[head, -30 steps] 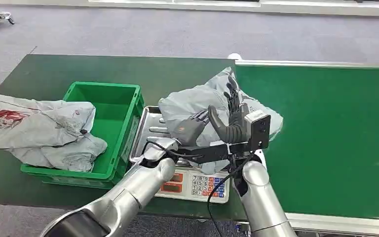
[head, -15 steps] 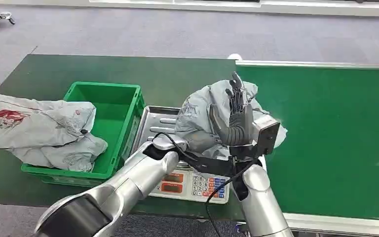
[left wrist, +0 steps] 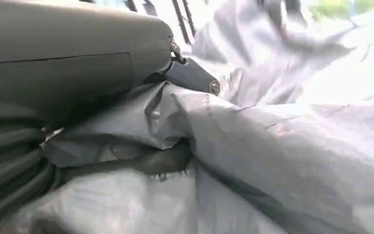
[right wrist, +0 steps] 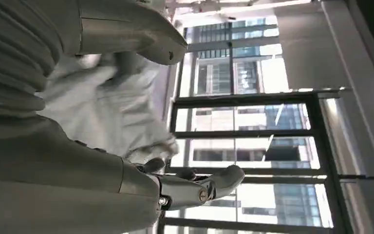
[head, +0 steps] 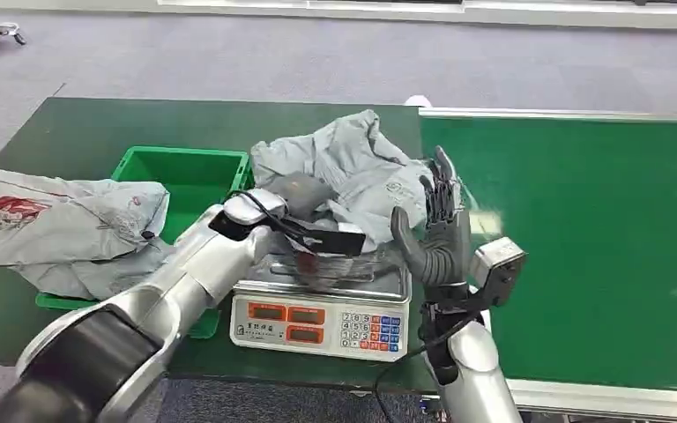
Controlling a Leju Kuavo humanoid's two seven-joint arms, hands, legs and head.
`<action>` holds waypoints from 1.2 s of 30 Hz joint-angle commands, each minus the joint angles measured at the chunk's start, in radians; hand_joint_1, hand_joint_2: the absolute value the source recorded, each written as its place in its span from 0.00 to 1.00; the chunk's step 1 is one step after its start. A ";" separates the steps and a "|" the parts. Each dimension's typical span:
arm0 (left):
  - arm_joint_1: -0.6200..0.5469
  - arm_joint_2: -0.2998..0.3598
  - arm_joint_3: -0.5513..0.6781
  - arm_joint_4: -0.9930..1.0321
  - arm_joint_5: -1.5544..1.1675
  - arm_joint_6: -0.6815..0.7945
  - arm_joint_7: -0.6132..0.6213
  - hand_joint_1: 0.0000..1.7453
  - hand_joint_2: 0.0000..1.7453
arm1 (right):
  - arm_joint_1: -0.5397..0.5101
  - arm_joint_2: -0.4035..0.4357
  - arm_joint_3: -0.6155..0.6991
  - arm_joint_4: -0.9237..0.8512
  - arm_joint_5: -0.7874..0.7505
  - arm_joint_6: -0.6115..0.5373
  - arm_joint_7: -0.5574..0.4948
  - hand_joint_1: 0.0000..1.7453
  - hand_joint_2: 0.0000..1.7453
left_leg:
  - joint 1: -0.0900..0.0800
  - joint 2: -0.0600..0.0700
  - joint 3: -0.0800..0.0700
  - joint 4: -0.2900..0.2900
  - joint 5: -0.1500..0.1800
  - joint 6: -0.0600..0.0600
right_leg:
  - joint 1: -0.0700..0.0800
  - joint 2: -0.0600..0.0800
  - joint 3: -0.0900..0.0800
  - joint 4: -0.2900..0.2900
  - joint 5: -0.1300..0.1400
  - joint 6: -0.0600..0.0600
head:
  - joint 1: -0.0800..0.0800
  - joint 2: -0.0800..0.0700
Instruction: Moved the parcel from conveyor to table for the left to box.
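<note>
Left hand (head: pixel 304 196) clasps the grey parcel (head: pixel 353 167) from beneath, fingers buried in its folds (thumb pressed into the plastic in the left wrist view), holding it above the scale (head: pixel 322 308). Right hand (head: pixel 441 225), upright with fingers spread and nothing in its grasp, stands just beside the parcel's right edge. Green bin (head: pixel 189 176) sits left of the scale; conveyor (head: pixel 582 229) right

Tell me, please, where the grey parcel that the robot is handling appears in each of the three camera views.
Head view: the grey parcel is at centre, lifted above the scale.
Left wrist view: crumpled grey film against the left hand.
Right wrist view: blurred pale film beyond the right hand.
Shared landmark: the parcel's wrinkled grey film.
</note>
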State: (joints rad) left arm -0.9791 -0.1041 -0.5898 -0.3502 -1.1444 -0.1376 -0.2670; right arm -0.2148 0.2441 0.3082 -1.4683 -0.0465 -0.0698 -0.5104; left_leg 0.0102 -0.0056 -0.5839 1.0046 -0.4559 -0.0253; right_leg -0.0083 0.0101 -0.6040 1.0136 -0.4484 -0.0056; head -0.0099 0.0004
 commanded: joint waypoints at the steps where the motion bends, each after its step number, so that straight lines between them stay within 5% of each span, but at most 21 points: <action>1: -0.200 0.118 -0.004 -0.067 0.006 0.002 0.013 1.00 1.00 | 0.094 -0.042 -0.115 0.043 -0.029 0.014 -0.021 0.00 1.00 | 0.002 -0.002 -0.003 0.001 0.000 0.001 | 0.002 -0.003 -0.001 -0.001 0.000 0.000 | 0.000 0.000; 28: -0.229 0.139 0.007 -0.142 0.014 -0.027 0.010 1.00 1.00 | 0.153 -0.034 -0.146 -0.011 -0.027 0.036 -0.015 0.00 1.00 | 0.000 -0.001 -0.002 0.000 0.000 0.001 | 0.001 -0.003 0.000 -0.001 0.000 0.001 | 0.000 0.000; 36: -0.155 0.195 0.005 -0.311 0.006 -0.020 0.056 1.00 1.00 | 0.278 -0.033 -0.199 -0.129 -0.003 0.044 -0.021 0.00 1.00 | -0.001 -0.002 -0.001 -0.002 0.000 0.001 | 0.000 -0.004 0.001 -0.002 -0.001 0.000 | 0.000 0.000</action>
State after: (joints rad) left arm -1.1537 0.0416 -0.5898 -0.5662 -1.1315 -0.1476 -0.2499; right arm -0.0135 0.2335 0.1873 -1.5153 -0.0587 -0.0313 -0.5302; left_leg 0.0095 -0.0070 -0.5862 1.0047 -0.4560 -0.0249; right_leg -0.0087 0.0082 -0.6052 1.0136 -0.4485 -0.0054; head -0.0095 0.0004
